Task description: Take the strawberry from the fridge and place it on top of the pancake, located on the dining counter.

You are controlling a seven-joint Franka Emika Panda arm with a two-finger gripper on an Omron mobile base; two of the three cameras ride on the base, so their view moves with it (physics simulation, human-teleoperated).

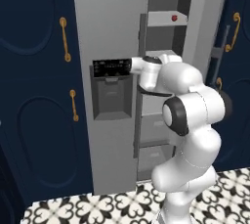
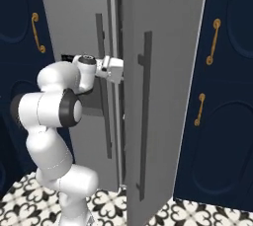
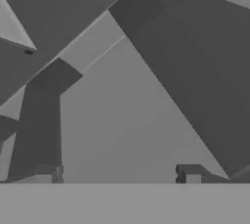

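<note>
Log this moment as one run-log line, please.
phase: pushing fridge door further open | door: ajar | gripper: open, empty | strawberry: on upper shelf

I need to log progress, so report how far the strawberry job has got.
Done: the tall grey fridge's right door stands open. In hand: the white arm's pincer, holding nothing, sits by the door edge. Left: the tiny dark-red strawberry lies on an upper white shelf, not yet gripped or carried to the pancake.

dispenser panel (image 1: 112,66) markings, none legible
</note>
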